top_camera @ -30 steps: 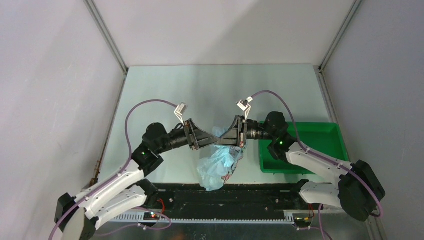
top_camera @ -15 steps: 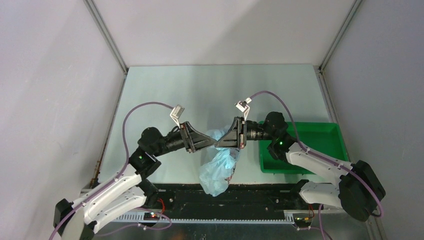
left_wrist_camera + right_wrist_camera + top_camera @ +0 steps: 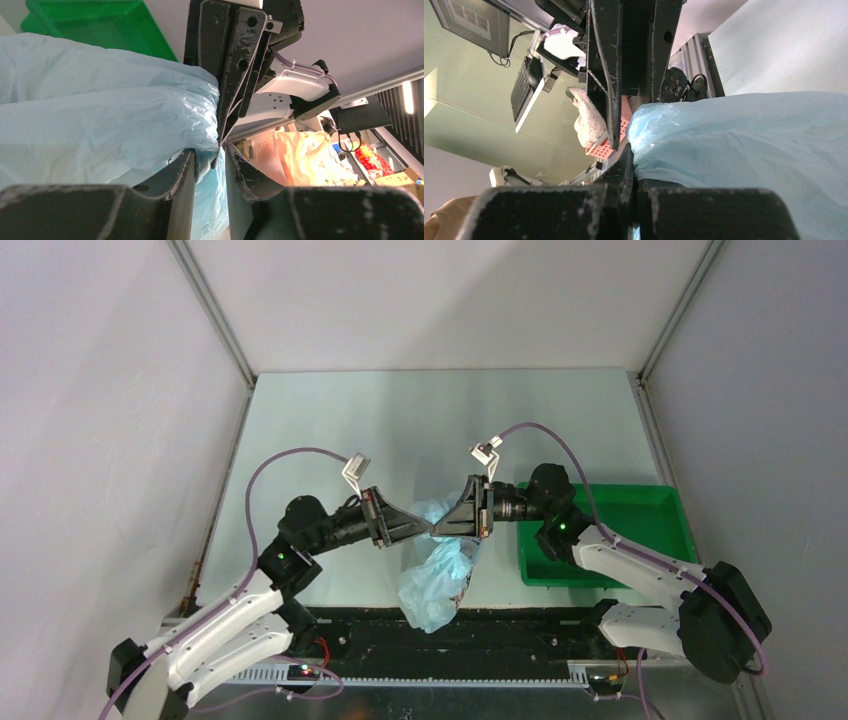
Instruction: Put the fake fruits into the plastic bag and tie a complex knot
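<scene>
The light-blue plastic bag hangs off the table between my two grippers, which meet tip to tip at its top. My right gripper is shut on a fold of the bag's upper edge, and the plastic spreads away from its closed jaws. My left gripper faces it. Its jaws stand a narrow gap apart around a bunched strip of the bag, and the left finger touches the plastic. The fake fruits are hidden; I cannot tell whether they lie inside the bag.
A rigid green tray stands on the table to the right, under the right arm. The black rail along the table's near edge runs just below the hanging bag. Enclosure walls stand on both sides.
The left gripper's jaws have narrowed around the bag's top, and the left arm has barely moved. The bag has swung a little; the right gripper stays shut.
</scene>
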